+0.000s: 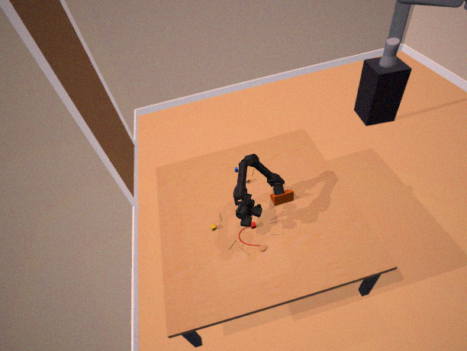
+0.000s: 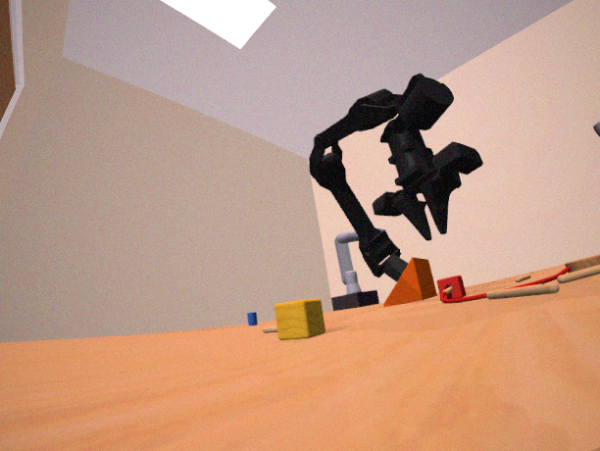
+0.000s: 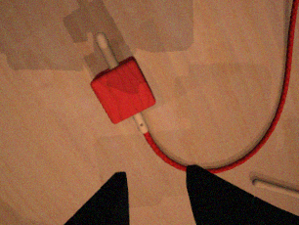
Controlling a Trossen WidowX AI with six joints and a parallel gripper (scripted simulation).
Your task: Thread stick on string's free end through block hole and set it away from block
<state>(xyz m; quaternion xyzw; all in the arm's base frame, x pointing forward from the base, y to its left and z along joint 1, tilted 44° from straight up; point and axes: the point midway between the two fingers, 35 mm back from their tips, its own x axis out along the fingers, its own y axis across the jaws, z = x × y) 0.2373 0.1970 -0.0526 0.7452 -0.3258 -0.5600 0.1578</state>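
The red block (image 3: 124, 88) (image 2: 451, 283) (image 1: 253, 225) lies on the table. The thin wooden stick (image 3: 102, 44) sits in its hole, with one end out on each side. The red string (image 3: 274, 125) (image 2: 466, 297) (image 1: 242, 238) runs from the stick's near end in a curve to the round button (image 1: 262, 249). My gripper (image 3: 156, 178) (image 2: 435, 234) (image 1: 248, 220) hangs above the table just beside the block. Its fingers are apart, point down and hold nothing.
A yellow cube (image 2: 299, 319) (image 1: 214, 227) and a small blue cylinder (image 2: 252, 319) (image 1: 236, 169) stand to the left. Loose sticks (image 1: 231, 245) (image 2: 522, 292) (image 3: 276, 184) lie near the string. An orange wedge (image 1: 282, 197) (image 2: 412, 284) stands behind the block.
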